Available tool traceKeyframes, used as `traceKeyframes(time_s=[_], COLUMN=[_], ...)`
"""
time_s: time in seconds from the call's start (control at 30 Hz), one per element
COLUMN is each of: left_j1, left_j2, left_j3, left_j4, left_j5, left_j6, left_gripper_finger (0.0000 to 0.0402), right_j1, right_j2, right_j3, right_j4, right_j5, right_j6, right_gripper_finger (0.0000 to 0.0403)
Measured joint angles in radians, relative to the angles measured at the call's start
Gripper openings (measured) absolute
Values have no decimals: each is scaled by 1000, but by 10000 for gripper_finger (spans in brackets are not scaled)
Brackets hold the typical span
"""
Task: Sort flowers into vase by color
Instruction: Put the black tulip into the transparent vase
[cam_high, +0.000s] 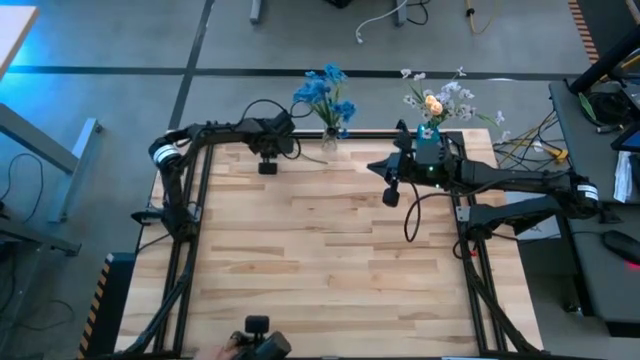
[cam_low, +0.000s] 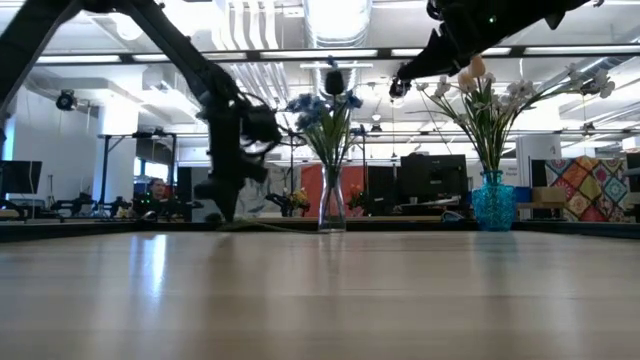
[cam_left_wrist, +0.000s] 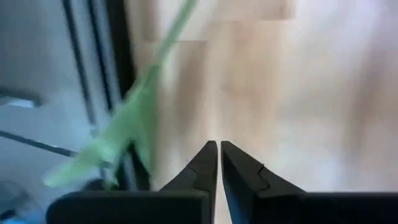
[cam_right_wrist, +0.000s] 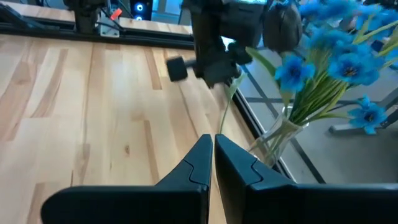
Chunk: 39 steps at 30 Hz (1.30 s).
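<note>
At the upper middle of the high view, both tools, left (cam_high: 268, 166) and right (cam_high: 392, 197), are closed and empty beside the blue flowers (cam_high: 324, 92).

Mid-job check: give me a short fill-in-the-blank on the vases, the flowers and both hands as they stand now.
1. The blue flowers stand in the ____ glass vase.
2. The white and yellow flowers stand in the ____ vase.
3. Both the left hand and the right hand are ____.
4. A loose green sprig lies by the ____ hand.

Missing words: clear; blue; shut; left
</note>
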<state>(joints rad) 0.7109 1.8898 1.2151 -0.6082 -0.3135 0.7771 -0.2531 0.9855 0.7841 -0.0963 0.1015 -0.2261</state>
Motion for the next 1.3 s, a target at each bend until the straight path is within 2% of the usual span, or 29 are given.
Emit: traceKeyframes(time_s=[0.27,0.43,0.57,0.63,0.73,0.8,0.9,1.03,1.2,1.3], left_j1=[-48,-112,-116,-112,-96,-80,-33,55,141,153], left_j2=[-104,-198,-273,-317,-362,-376,-357,-292,-189,-130], left_j3=[-2,-49,-114,-156,-234,-285,-334,-341,-291,-256], left_j4=[-224,-251,-238,-156,63,230,413,506,508,517], left_j5=[100,152,313,327,320,317,359,407,481,484], left_j6=[-146,-243,-464,-656,-997,-1129,-1224,-1313,-1449,-1483], left_gripper_finger=[0,0,0,0,0,3,22,72,144,177], right_j1=[17,48,67,73,78,78,79,79,79,79], right_j2=[0,0,0,0,0,0,0,0,0,0], right_j3=[-28,-59,-94,-113,-140,-154,-164,-168,-168,-168], right_j4=[-2,8,42,76,120,149,166,165,165,171], right_j5=[2,2,3,3,3,3,4,4,4,4], right_j6=[25,25,32,43,44,44,55,68,67,54], right_gripper_finger=[12,12,12,12,12,12,12,12,12,12])
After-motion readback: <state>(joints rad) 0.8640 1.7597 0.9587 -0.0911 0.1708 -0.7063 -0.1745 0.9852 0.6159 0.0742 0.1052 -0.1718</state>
